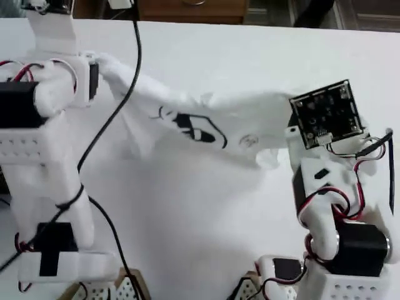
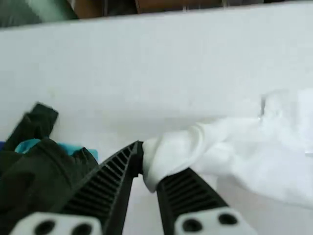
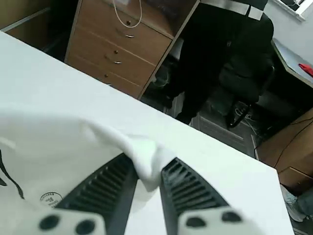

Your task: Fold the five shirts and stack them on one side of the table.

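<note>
We've got the white shirt [image 1: 206, 122] strung lengthwise hand to hand, left hand [image 2: 149, 166] clenched on one end, right hand [image 3: 149, 169] clenched on the other.

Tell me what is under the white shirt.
The white shirt, pinched by the left gripper and right gripper, hangs over the white table. The surface directly beneath its middle is bare.

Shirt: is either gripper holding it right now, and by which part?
Both hold the white shirt: the left gripper pinches one bunched end, the right gripper the opposite end.
</note>
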### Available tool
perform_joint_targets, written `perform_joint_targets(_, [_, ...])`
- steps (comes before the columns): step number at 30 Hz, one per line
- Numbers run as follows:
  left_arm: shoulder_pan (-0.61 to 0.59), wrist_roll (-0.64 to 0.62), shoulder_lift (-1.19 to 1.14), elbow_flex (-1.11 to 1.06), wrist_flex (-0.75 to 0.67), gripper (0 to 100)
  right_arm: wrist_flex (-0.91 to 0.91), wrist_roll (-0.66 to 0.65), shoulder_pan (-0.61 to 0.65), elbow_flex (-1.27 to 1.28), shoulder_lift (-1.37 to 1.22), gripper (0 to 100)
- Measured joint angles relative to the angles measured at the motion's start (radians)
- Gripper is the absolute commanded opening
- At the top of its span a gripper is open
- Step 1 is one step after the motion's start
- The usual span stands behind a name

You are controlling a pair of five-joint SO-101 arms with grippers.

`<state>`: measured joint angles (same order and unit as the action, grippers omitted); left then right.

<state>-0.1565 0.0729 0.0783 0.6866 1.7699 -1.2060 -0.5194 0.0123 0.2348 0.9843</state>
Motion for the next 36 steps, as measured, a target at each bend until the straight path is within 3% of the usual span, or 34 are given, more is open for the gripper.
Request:
perform_joint_targets(6, [0.005,-0.072,-0.117,-0.384,-0.112,4,0.049,0.000,0.005,0.229,-0.002,1.9])
perform_joint_targets(10, [0.005,-0.077,-0.222,-0.540,-0.227,20,0.104,0.000,0.005,0.379,-0.002,1.9])
perform_joint_targets(12, [0.005,-0.077,-0.285,-0.552,-0.270,26,0.141,0.000,0.005,0.430,-0.002,1.9])
perform_joint_targets(19, [-0.020,-0.029,-0.465,-0.445,-0.339,23,0.287,0.000,-0.031,0.522,-0.002,1.9])
perform_joint_targets(25, [0.049,0.097,-0.522,-0.267,-0.226,23,0.430,-0.043,-0.138,0.624,-0.003,1.9])
perform_joint_targets(29, [0.144,0.195,-0.557,-0.184,-0.256,23,0.448,-0.095,-0.146,0.647,-0.003,1.9])
perform_joint_targets(33, [0.153,0.396,-0.620,-0.167,-0.351,23,0.448,-0.104,-0.161,0.649,-0.003,1.9])
perform_joint_targets(36, [0.157,0.574,-0.644,-0.163,-0.333,23,0.448,-0.112,-0.167,0.649,-0.003,1.9])
